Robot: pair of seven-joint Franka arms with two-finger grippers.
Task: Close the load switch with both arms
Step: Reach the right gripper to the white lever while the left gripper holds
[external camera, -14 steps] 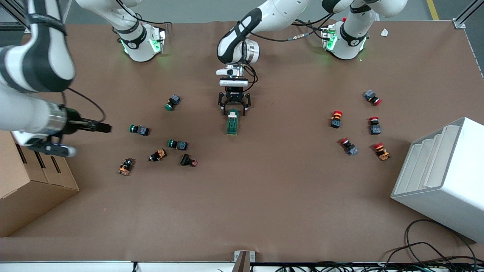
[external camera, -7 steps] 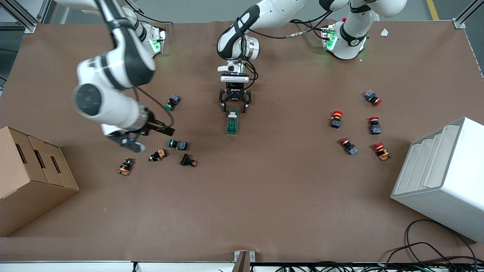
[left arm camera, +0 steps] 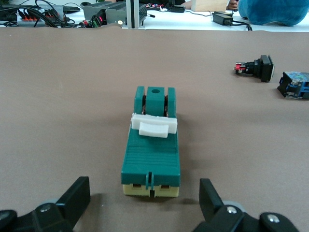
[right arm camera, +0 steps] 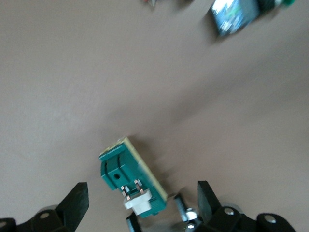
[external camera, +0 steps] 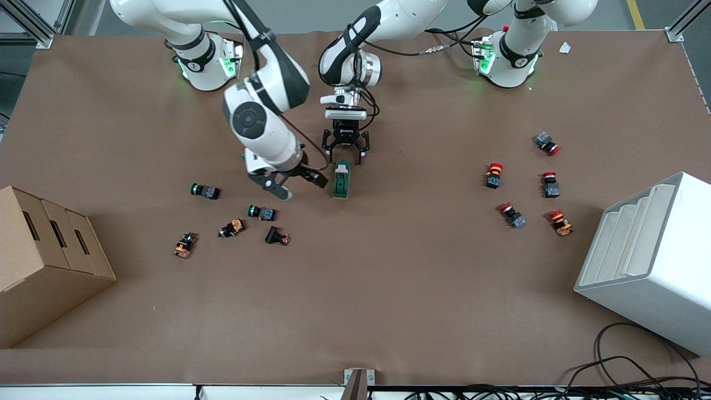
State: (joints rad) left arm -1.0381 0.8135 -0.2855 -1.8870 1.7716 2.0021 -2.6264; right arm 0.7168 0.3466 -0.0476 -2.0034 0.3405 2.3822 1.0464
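Left wrist view shows the left gripper [left arm camera: 145, 205] with its 2 fingers [left arm camera: 75, 198] spread wide, one to each side of the cream end of the load switch [left arm camera: 151, 152], neither touching it. From the front view, the left gripper [external camera: 345, 151] hangs at the end of the switch that points toward the robot bases, fingers apart and straddling that end. The load switch [external camera: 342, 180] lies flat on the brown table [external camera: 389, 289] near the middle, its long axis running toward the front camera, with its white lever handle [left arm camera: 154, 125] sitting across the green body. The right gripper [external camera: 289, 182] is well above the table, coming in toward the switch from the right arm's end; its fingers stand apart, holding nothing. The right wrist view shows the right gripper [right arm camera: 142, 205] with its fingers [right arm camera: 75, 200] open and the load switch [right arm camera: 133, 181] beyond them, not touched. Green push buttons [external camera: 261, 211] and orange-bodied ones [external camera: 232, 228] lie scattered toward the right arm's end of the table, nearer the front camera than the right gripper. 5 red push buttons [external camera: 493, 174] lie toward the left arm's end. A cardboard box [external camera: 44, 261] sits at the edge on the right arm's end, and a white bin [external camera: 650, 261] sits at the left arm's end.
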